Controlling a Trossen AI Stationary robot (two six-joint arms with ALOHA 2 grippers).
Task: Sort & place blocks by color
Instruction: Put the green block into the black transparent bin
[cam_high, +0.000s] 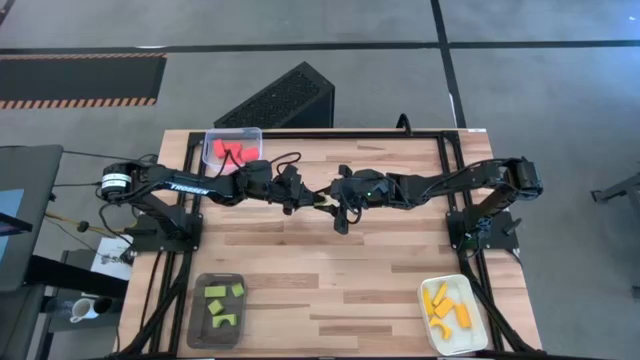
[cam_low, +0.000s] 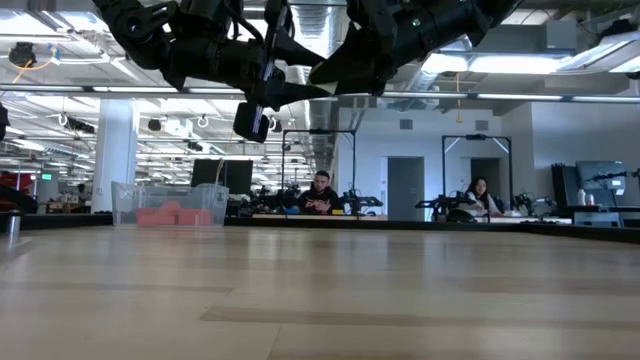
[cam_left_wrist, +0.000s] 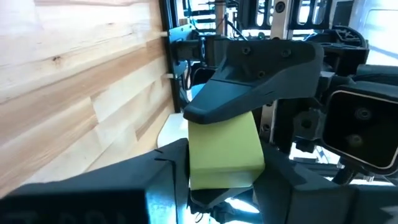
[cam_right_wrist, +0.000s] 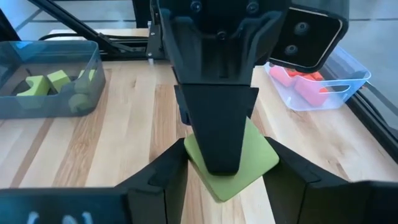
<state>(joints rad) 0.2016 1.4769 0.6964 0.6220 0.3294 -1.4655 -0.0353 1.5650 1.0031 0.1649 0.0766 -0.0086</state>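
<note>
A light green block (cam_right_wrist: 258, 158) hangs in mid-air over the middle of the table (cam_high: 330, 260), between my two grippers, which meet tip to tip. My left gripper (cam_left_wrist: 224, 183) comes from the table's left and is shut on the block (cam_left_wrist: 224, 146). My right gripper (cam_right_wrist: 227, 183) comes from the right and is shut on the same block. In the high view the two grippers (cam_high: 325, 198) overlap and the block barely shows. The low view shows both hands (cam_low: 300, 80) well above the tabletop. My left gripper pinches the block between its two fingers, one finger (cam_right_wrist: 217, 124) lying on the block's top face (cam_right_wrist: 261, 155) and the other beneath it. The fingers reach in about level from the table's left. The block is clear of the table. My right gripper pinches the block's two opposite side faces (cam_right_wrist: 189, 152) between its two fingers, slanting slightly down from the table's right. One finger (cam_left_wrist: 249, 93) shows lying along the block in the left wrist view. The block sits flat, lifted clear.
A clear tray (cam_high: 232, 148) with red blocks stands at the far left. A dark grey tray (cam_high: 218, 308) with green blocks is at the near left. A white tray (cam_high: 455, 312) with yellow-orange blocks is at the near right. Bare wood lies between them.
</note>
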